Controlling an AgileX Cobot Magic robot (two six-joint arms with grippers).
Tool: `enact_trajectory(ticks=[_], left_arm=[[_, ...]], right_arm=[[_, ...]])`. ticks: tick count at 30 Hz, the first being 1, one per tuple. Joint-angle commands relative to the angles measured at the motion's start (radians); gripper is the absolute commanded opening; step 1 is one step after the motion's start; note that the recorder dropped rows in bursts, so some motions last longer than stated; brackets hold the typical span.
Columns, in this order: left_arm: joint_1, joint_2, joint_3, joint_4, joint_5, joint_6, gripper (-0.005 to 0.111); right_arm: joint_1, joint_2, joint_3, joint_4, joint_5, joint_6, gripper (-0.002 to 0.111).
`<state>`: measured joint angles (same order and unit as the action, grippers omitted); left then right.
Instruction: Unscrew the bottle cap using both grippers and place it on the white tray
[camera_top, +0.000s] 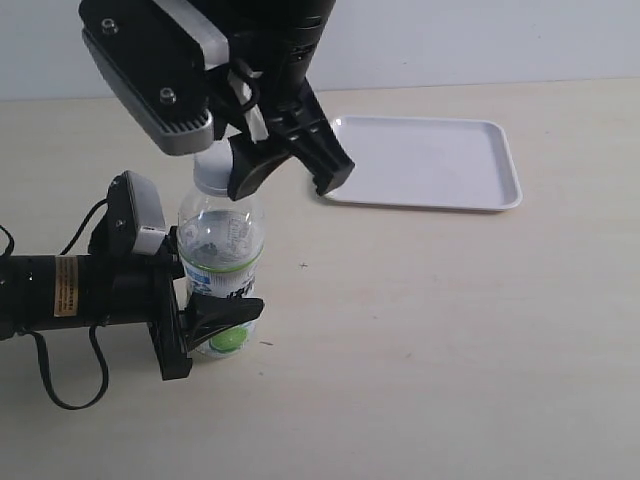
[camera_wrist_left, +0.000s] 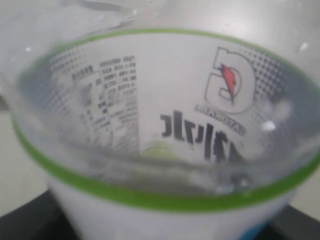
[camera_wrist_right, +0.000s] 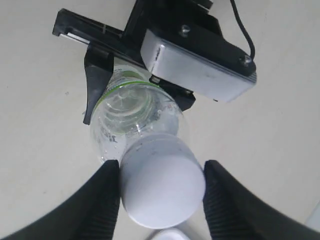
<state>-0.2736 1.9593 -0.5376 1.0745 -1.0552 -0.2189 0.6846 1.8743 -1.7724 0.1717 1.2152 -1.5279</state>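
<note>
The clear bottle (camera_top: 221, 245) with its white, blue and green label stands upright on the table. My left gripper (camera_top: 215, 322) is shut on its lower body from the left, one black finger (camera_top: 225, 314) crossing the label. In the left wrist view the label (camera_wrist_left: 160, 125) fills the picture, blurred. The white bottle cap (camera_top: 211, 168) sits on the neck. My right gripper (camera_top: 288, 183) hangs over it from above, shut on it. In the right wrist view its fingers (camera_wrist_right: 105, 200) flank the cap (camera_wrist_right: 161, 187), one close against the side, the other close against the opposite side. The white tray (camera_top: 500, 160) lies at the back right with nothing on it.
The large black right arm with its grey camera block (camera_top: 165, 95) fills the upper left of the exterior view. The left arm's cylindrical body (camera_top: 70, 290) and its looping cable (camera_top: 70, 395) lie along the table's left. Bare beige tabletop (camera_top: 430, 330) spreads to the right.
</note>
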Motion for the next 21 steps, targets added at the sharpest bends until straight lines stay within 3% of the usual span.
enact_trajectory(ticks=[1, 8, 21], left_arm=[[-0.008, -0.007, 0.000, -0.004, -0.022, -0.023, 0.000], [-0.008, -0.007, 0.000, -0.004, -0.022, -0.023, 0.000], [-0.008, -0.007, 0.000, -0.004, -0.024, -0.023, 0.000]], right_arm=[[0.002, -0.005, 0.000, -0.007, -0.005, -0.128, 0.000], [0.002, -0.005, 0.000, -0.007, -0.005, -0.182, 0.000], [0.002, -0.005, 0.000, 0.006, -0.005, -0.581, 0.000]])
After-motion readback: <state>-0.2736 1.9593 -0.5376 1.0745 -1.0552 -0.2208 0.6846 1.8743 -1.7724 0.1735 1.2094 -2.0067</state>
